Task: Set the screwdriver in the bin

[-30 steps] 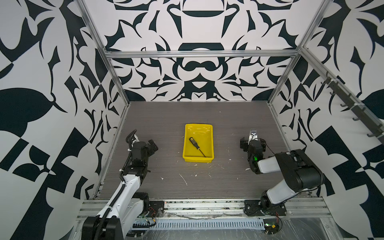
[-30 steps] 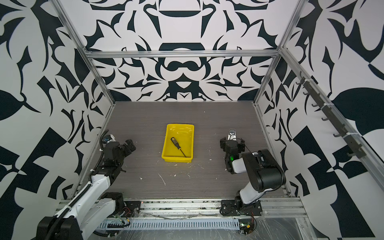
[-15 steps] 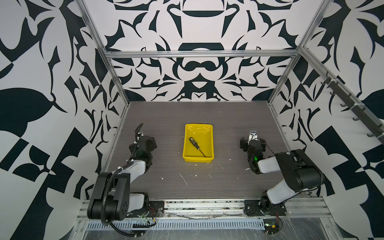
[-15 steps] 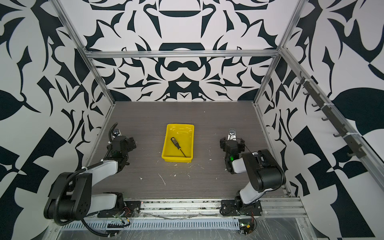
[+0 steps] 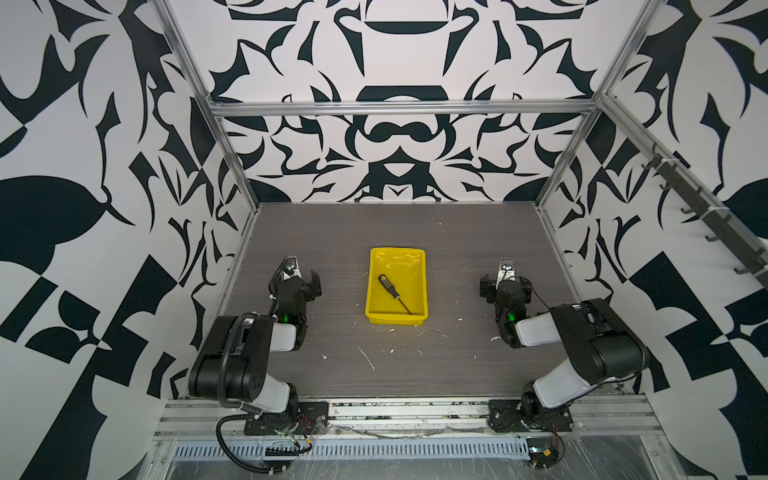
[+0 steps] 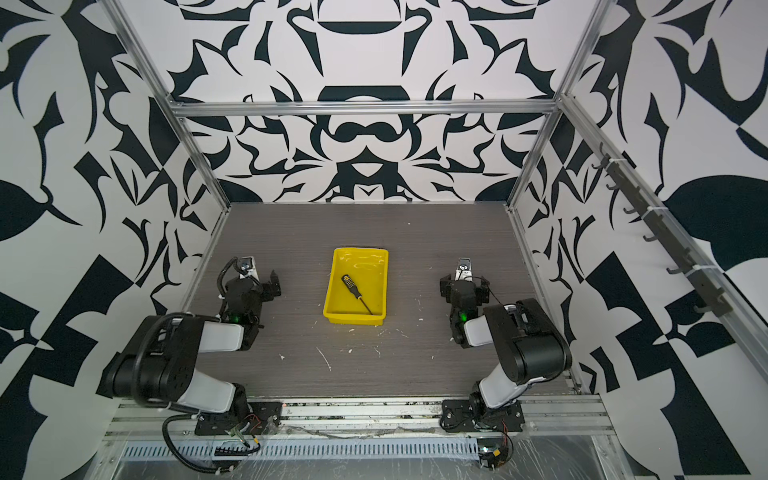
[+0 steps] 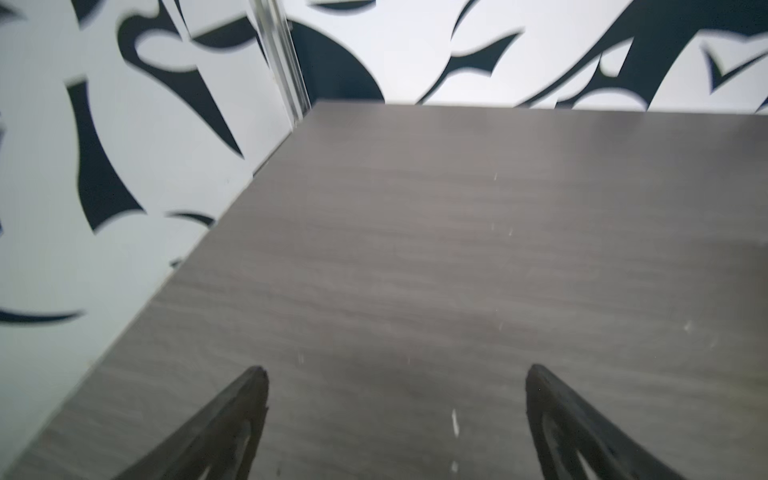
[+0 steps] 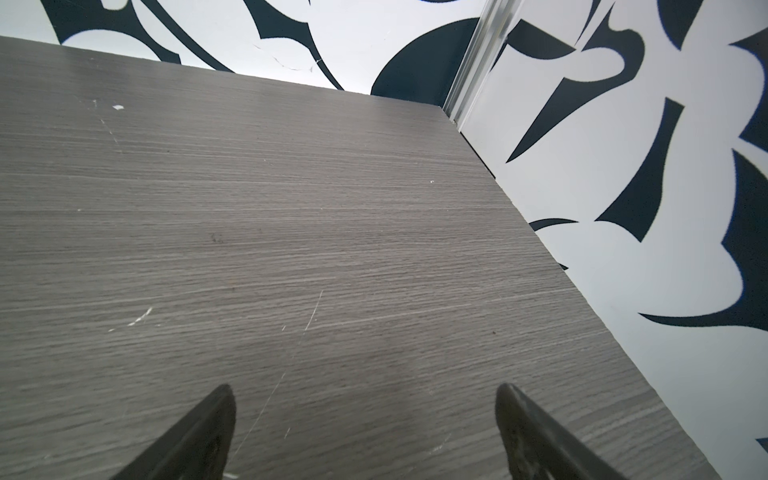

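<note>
The yellow bin [image 5: 397, 252] [image 6: 360, 251] stands mid-table in both top views. Inside it the screwdriver [image 5: 392, 290] [image 6: 354, 289] lies slanted on the floor, with its black dotted handle towards the back and its thin shaft towards the front right corner. My left gripper [image 5: 296, 277] [image 6: 250, 282] [image 7: 397, 372] hovers low over bare table to the left of the bin, open and holding nothing. On the bin's right, my right gripper [image 5: 506, 284] [image 6: 464, 285] [image 8: 363, 390] is also open and empty over bare table. Neither wrist view shows the bin or the screwdriver.
Patterned walls with aluminium posts [image 5: 232, 166] close in the grey table [image 5: 415, 224] on three sides. White scuffs and crumbs [image 5: 368, 359] lie in front of the bin. A rail of hooks [image 5: 702, 212] runs along the right wall. Both arms sit folded near the front rail.
My left arm has folded back from a stretched pose and its gripper has shifted slightly right, away from the left wall. The right arm, bin and screwdriver have not moved.
</note>
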